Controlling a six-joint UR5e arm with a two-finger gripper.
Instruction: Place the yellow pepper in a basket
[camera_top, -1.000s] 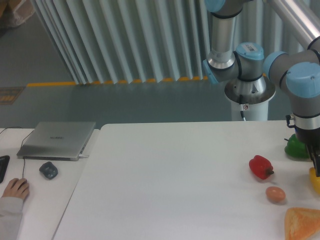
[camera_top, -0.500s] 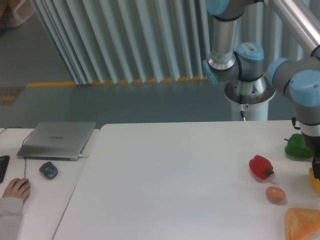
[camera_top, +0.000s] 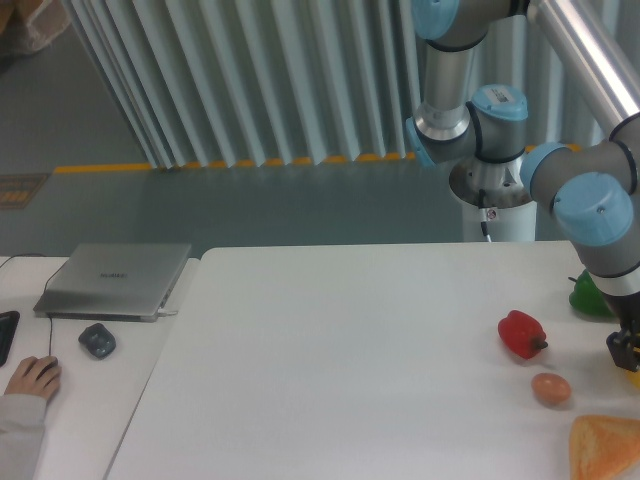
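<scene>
Yellow pepper (camera_top: 634, 377): only a sliver shows at the table's (camera_top: 340, 380) right edge, directly beneath the gripper (camera_top: 624, 352). Gripper is cut off by the frame; whether its jaws are apart or clamped cannot be told. Nearby lie the red pepper (camera_top: 521, 333), green pepper (camera_top: 588, 296), an egg (camera_top: 550, 388) and a slice of bread (camera_top: 605, 447).

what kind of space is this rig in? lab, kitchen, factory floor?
Likely a lab or workshop: arm on a pedestal behind a plain white table, a laptop and mouse on the desk beside it, yellow floor tape along a ribbed wall.
</scene>
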